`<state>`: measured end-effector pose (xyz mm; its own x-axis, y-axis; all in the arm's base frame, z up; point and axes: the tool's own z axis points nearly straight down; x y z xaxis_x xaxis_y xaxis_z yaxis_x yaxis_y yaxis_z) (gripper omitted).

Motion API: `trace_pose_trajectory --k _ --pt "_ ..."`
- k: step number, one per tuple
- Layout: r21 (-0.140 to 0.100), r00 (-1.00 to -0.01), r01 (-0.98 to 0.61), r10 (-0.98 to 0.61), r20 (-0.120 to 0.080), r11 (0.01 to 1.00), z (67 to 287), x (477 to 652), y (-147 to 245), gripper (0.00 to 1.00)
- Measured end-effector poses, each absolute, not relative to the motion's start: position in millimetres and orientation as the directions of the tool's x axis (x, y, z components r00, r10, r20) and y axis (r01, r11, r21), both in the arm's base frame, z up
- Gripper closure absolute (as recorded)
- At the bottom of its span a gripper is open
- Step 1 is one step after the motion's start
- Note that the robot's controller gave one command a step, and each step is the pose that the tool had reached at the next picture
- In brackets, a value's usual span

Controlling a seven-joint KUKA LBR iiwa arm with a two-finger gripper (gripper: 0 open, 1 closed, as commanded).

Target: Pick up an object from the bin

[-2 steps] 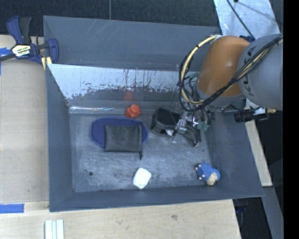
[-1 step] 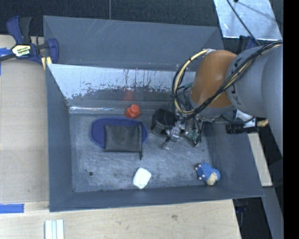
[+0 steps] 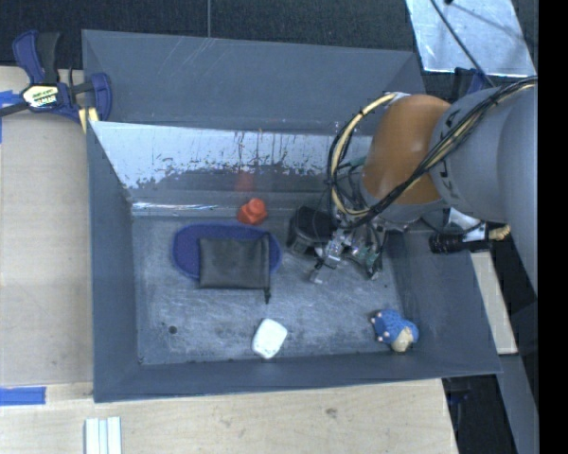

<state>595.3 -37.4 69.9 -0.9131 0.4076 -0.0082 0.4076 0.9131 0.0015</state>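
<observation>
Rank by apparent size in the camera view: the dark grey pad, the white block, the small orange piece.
1. dark grey pad
2. white block
3. orange piece, only slightly smaller and farther back, so that order is unsure.

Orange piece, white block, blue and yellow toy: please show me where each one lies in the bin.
orange piece (image 3: 253,211), camera view, its middle.
white block (image 3: 270,338), camera view, its top face.
blue and yellow toy (image 3: 393,328), camera view, its blue part.

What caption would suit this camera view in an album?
Gripper down in the bin, right of a dark pouch; orange piece, white lump and blue toy lie around.
</observation>
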Motion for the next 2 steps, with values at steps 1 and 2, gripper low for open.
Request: trace_pose_trajectory --k 1,2 --pt "0.003 -0.913 0.408 0.408 -0.016 0.913 72 597.1 -38 1.00" --pt "0.001 -0.914 0.406 0.406 -0.003 0.914 184 597.5 -39 1.00"
